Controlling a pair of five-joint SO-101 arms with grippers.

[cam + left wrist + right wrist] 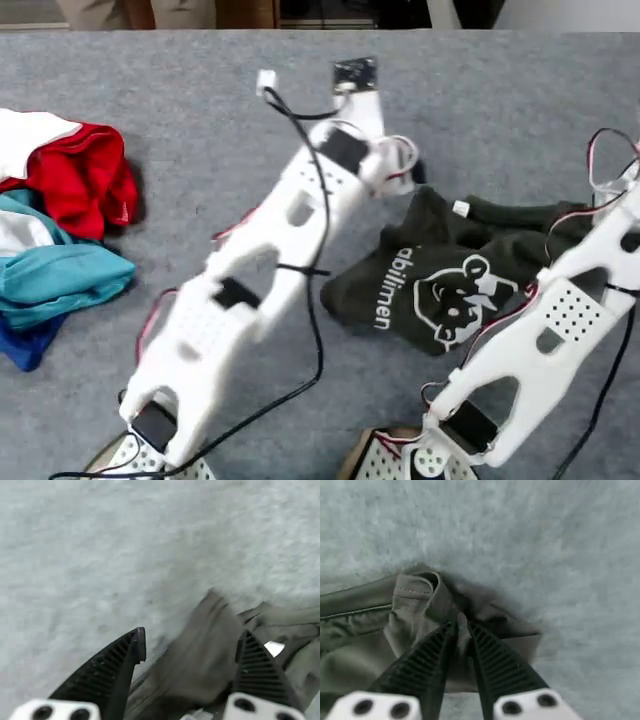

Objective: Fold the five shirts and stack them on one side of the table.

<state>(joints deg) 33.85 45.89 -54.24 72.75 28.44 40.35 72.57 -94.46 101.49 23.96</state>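
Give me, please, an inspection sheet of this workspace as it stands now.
Surface: grey table.
Job's things: dark shirt crumpled mid-table; shirt pile of red, white, teal and blue, bunched at the table's edge.
Clutter: nothing seen.
Hands: left hand open astride a fold of the dark shirt; right hand shut on its edge.
Cables: black cable trailing onto the table; red-white wires looped free.
Surroundings: wooden furniture beyond the far edge.
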